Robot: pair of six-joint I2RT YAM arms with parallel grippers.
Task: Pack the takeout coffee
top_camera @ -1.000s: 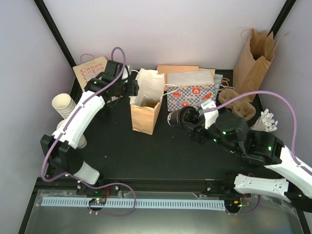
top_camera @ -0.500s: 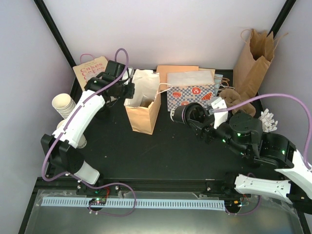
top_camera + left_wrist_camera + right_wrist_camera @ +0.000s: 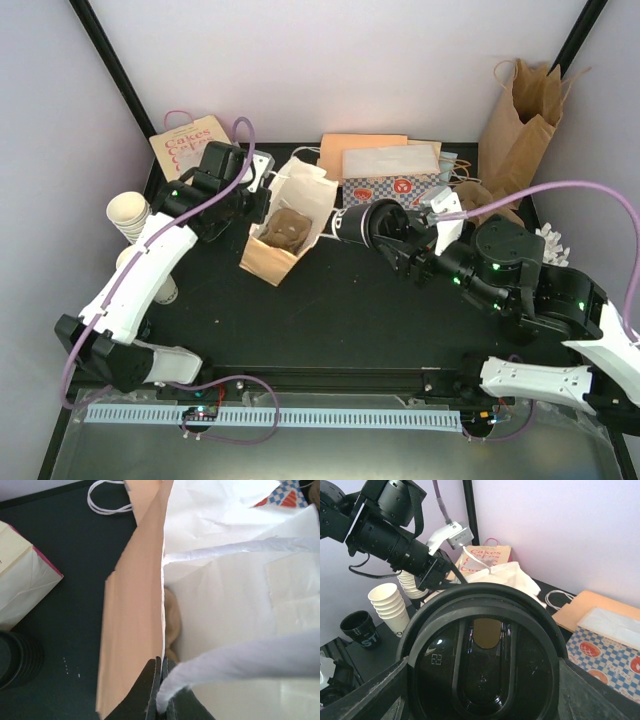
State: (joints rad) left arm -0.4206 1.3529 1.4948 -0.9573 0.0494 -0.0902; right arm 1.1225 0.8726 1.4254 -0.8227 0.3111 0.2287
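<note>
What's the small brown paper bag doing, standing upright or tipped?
Tipped. The brown paper bag leans with its open mouth toward the takeout coffee, its rim pinched by the left end effector.

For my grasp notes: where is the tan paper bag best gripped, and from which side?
On the tan paper bag, pinch the rim of its left side wall, coming from the left. That wall is a thin flat sheet the jaws can close across, as the left gripper does, and this leaves the tilted mouth free for the lidded cup.
</note>
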